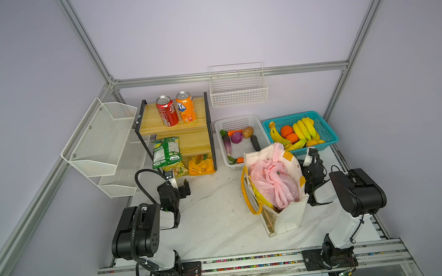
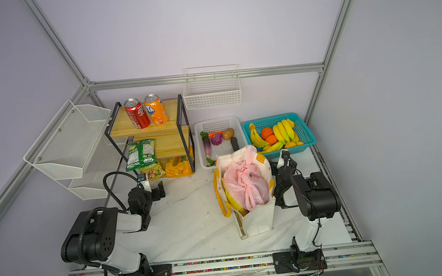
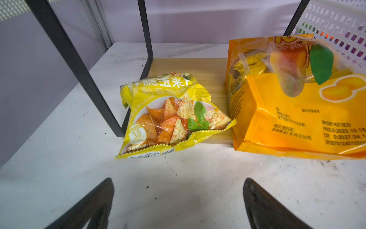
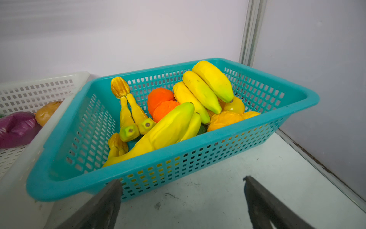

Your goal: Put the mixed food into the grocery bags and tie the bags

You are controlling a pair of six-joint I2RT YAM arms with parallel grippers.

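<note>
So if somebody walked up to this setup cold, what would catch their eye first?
A crumpled pink bag fills a cream tote standing right of centre. Behind it, a teal basket in the back right corner holds yellow bananas and oranges. At back left, a red can and an orange can stand together on a wooden rack's top shelf.

I'm looking into a robotics lab cell, not a kitchen: bare lilac panels (image 1: 204,22) in an aluminium frame (image 1: 230,74) box in the marble-print counter (image 1: 216,226). The left arm (image 1: 140,233) and right arm (image 1: 356,195) bolt onto a slotted rail (image 1: 252,263), and the toy bananas (image 1: 305,131) are staged props.
</note>
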